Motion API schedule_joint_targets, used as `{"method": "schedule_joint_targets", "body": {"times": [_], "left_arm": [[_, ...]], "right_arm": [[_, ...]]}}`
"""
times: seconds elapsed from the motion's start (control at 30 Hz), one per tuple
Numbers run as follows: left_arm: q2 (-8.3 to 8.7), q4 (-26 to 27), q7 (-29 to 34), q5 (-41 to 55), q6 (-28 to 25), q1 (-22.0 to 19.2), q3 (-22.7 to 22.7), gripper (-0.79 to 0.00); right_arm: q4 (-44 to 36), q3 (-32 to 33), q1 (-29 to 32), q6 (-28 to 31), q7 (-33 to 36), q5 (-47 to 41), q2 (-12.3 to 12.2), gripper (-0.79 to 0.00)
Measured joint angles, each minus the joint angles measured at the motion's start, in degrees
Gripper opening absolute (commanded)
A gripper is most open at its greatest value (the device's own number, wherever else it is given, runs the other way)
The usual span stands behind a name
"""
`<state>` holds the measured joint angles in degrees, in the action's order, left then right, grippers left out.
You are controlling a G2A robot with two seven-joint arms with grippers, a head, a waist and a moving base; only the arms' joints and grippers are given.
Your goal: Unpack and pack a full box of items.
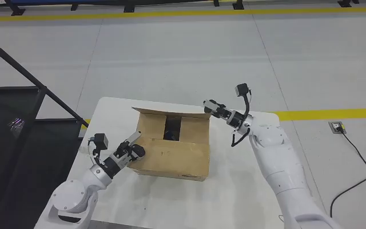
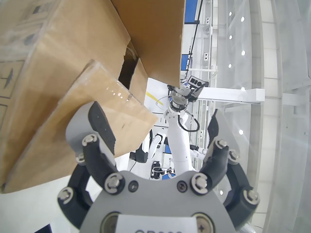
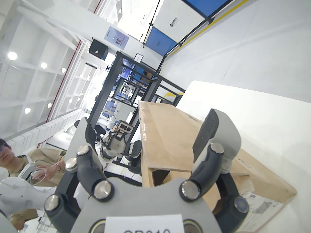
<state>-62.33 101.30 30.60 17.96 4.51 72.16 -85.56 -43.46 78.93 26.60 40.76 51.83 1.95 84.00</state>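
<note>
- Box (image 1: pixel 174 151) — flaps open, centred on the white counter (image 1: pixel 114 114).
- Left pincer (image 1: pixel 137 144) — fingers apart at its near-left corner.
- Right pincer (image 1: pixel 210 106), fingers apart, at the far-right flap.

Left gripper (image 2: pixel 157 126), right gripper (image 3: pixel 148 128): fingers (image 2: pixel 102 127) seemingly apart

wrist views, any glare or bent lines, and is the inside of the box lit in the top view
Left wrist view: the far wall bows near the edge, and tape on a box flap glints. Right wrist view: ceiling lamps flare, and the table is near blown out. Top view: even light, but the box's inside is in deep shadow.
</note>
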Motion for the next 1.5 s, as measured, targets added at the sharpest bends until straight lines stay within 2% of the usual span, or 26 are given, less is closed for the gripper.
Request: {"method": "schedule_joint_targets", "body": {"times": [0.1, 0.23, 0.4, 0.5, 0.77, 1.03, 1.2, 1.37, 1.5], "left_arm": [[-0.05, 0.1, -0.7, -1.0, -0.2, -0.1, 0.5, 0.0], [-0.16, 0.0, -1.9, -2.6, -0.4, -0.4, 1.4, 0.0], [-0.39, -0.4, -4.3, -5.6, -1.1, -1.1, 3.0, 0.0], [-0.56, -0.9, -5.5, -7.3, -1.7, -1.6, 4.2, 0.0], [-0.94, -1.7, -8.0, -9.8, -3.9, -1.6, 5.8, 0.0], [-0.98, 0.9, -10.9, -10.3, -6.7, 0.8, 3.6, 0.0], [-0.75, 1.6, -14.4, -9.9, -7.3, 2.4, -1.4, 0.0], [-0.72, -2.7, -15.8, -8.2, -6.3, 1.0, -4.4, 0.0], [-0.78, -9.1, -12.4, -8.6, -6.4, -2.6, -3.0, 0.0]], "right_arm": [[-2.2, -0.3, 0.5, -1.1, 5.5, -1.3, -0.6, 0.0], [-5.6, -1.1, 0.9, -8.4, 10.7, -0.6, -1.3, 0.0], [-12.0, -2.6, 2.9, -19.1, 12.4, 0.7, -1.8, 0.0], [-16.1, -4.0, 4.3, -23.6, 13.3, 1.6, -1.9, 0.0], [-23.3, -6.8, 8.4, -30.9, 12.6, 3.3, -2.3, 0.0], [-21.5, -8.3, 10.2, -30.4, 11.7, 1.5, -2.6, 0.0], [-19.0, -8.7, 10.0, -28.0, 11.1, -0.8, -2.7, 0.0], [-19.0, -8.9, 10.3, -25.9, 10.3, -2.0, -3.0, 0.0], [-19.1, -9.0, 10.5, -25.6, 9.9, -2.5, -3.2, 0.0]]}}
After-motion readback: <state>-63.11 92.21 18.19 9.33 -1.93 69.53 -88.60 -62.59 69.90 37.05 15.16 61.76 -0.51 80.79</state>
